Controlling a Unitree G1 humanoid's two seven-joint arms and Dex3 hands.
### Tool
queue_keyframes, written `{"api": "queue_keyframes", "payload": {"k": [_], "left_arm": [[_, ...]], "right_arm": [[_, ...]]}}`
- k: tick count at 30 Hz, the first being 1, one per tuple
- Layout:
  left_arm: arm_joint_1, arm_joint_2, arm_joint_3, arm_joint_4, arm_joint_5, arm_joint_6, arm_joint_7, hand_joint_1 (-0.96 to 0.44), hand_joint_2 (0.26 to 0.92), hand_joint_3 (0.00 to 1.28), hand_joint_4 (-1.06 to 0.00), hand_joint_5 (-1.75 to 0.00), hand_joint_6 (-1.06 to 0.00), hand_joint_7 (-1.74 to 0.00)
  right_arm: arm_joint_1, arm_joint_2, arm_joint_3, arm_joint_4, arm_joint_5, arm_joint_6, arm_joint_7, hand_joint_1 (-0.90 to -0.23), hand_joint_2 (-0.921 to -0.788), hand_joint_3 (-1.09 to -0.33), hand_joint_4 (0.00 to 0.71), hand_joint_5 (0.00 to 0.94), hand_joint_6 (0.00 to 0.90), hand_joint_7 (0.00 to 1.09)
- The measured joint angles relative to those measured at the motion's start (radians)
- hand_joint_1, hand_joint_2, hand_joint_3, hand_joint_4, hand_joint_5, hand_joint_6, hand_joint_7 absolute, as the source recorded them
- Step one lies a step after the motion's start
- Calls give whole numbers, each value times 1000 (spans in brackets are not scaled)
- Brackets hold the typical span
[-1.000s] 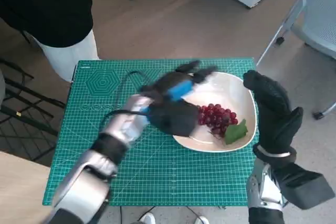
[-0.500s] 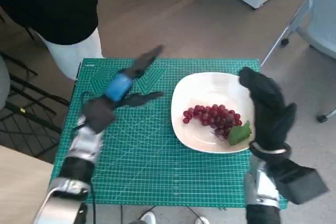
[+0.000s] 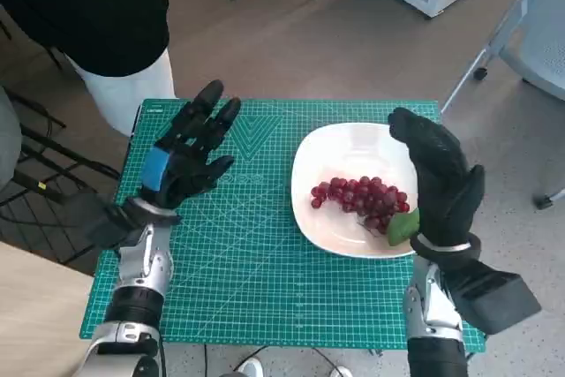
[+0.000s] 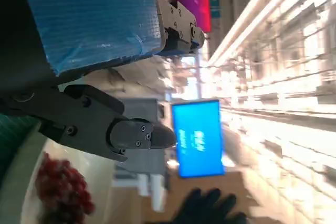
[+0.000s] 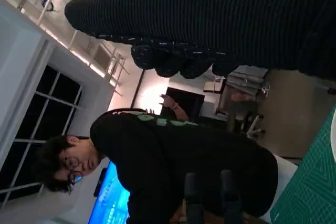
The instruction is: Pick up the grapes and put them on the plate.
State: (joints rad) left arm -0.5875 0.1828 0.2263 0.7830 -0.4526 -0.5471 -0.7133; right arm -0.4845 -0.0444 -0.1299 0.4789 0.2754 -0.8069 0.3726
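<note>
The grapes [image 3: 359, 200] already lie on the plate [image 3: 353, 143], so the task looks done; what is left, by judgement, is for both hands to stay clear. The bunch stretches across the plate, its long axis running from the plate's left part toward a green leaf [image 3: 403, 225] at its right rim. The right hand [image 3: 439, 181] is the nearer one: it stands raised over the plate's right edge, just beside the leaf end of the bunch, fingers up and holding nothing. Whether they are spread or together cannot be told. The left hand [image 3: 184, 163] hovers over the mat [image 3: 265, 280], well apart from the plate, fingers wide and empty; the grapes lie to its right.

The grapes are small, round, glossy red berries packed in a loose cluster, likely soft and easily knocked loose. The plate is white, smooth and shallowly dished. The mat on the bench is green with a printed grid. The left hand is hard black with blue tape; the right wears a knitted glove. A person [image 3: 88, 6] in black stands behind the bench.
</note>
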Motion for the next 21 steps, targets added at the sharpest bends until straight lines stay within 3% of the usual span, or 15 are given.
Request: {"api": "queue_keyframes", "payload": {"k": [14,21], "left_arm": [[62,-29,30,-39,-44,41,-105,-613,921,404,-210,-1,-279,-2],[67,-42,47,-63,-58,45,-106,-622,921,406,-225,-8,-301,-13]], "right_arm": [[0,-21,2,4,18,6,36,-686,-921,-730,427,1,75,403],[0,-23,1,11,24,5,44,-685,-921,-729,428,1,72,409]]}}
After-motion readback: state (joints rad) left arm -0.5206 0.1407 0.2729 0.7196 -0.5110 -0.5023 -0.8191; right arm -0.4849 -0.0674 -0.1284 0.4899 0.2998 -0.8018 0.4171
